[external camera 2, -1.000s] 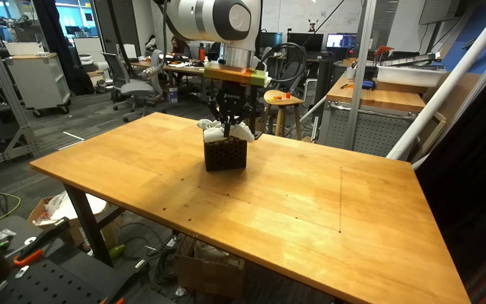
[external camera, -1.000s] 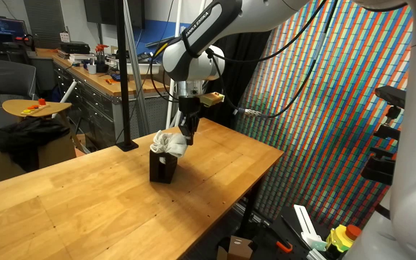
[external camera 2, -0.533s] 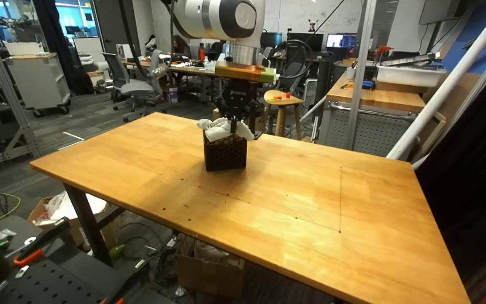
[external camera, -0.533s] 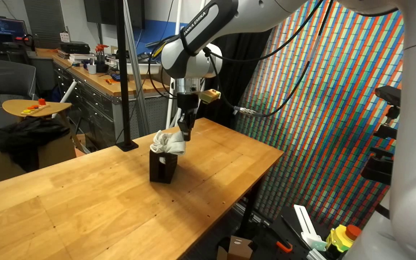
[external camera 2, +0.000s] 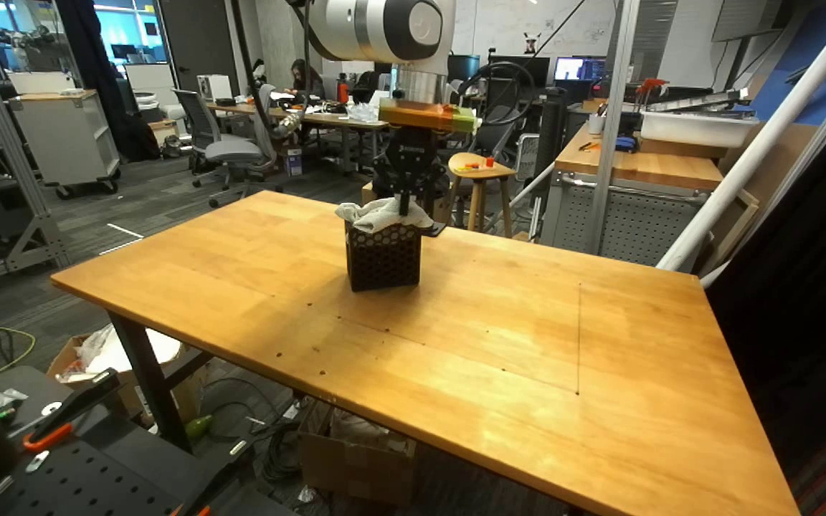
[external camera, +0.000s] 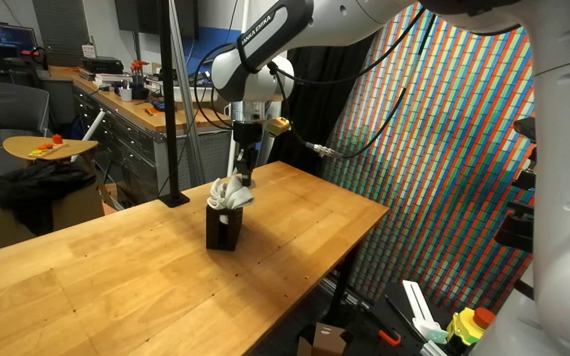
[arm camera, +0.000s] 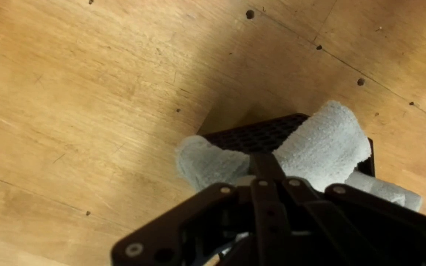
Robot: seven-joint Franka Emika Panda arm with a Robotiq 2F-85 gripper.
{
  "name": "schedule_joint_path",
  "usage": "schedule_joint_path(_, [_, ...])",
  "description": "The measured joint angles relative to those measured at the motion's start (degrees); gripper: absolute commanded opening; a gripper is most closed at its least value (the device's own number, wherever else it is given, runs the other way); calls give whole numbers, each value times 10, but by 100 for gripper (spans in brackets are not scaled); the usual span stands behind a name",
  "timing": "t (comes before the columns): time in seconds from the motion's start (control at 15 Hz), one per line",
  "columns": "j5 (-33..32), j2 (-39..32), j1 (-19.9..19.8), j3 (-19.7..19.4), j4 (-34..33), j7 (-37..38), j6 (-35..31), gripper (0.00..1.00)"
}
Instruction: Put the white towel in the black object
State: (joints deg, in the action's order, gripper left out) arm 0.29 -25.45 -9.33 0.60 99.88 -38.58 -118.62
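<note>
We see the white crumpled terry-cloth towel [external camera 2: 373,215] heaped in the mouth of the black rectangular box [external camera 2: 383,264] with honeycomb-pierced walls, its folds bulging above the rim; in an exterior view a pale patch of it also shows through a slot in the box's side. The box stands upright on the brown rectangular wooden desk [external camera 2: 513,430], nearer the far edge than the near edge and well in from every corner we can see. At that far edge, near the box, rises a slim black upright post [external camera: 167,99]. Over the towel hangs the black two-fingered gripper [external camera 2: 404,209], pointing down from the white-and-black jointed arm [external camera: 344,22], with a yellow-and-orange wrapped block [external camera 2: 424,116] on its wrist. In the wrist view we see its dark fingers [arm camera: 266,166] closed together, the tips over a crease between two folds of cloth; whether they pinch any of the towel we cannot tell. Beyond the desk's far edge stands a tan wooden stool [external camera 2: 495,173], and in an exterior view a tall multicoloured striped backdrop [external camera: 438,173] rises past the right-hand corner.
</note>
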Motion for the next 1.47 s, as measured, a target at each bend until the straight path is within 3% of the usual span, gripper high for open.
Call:
schedule_joint_path(0.6, [68,-13,2,33,-6,0,0,2])
schedule_joint_path(1.47, [138,-62,-1,46,-5,-2,-27,2])
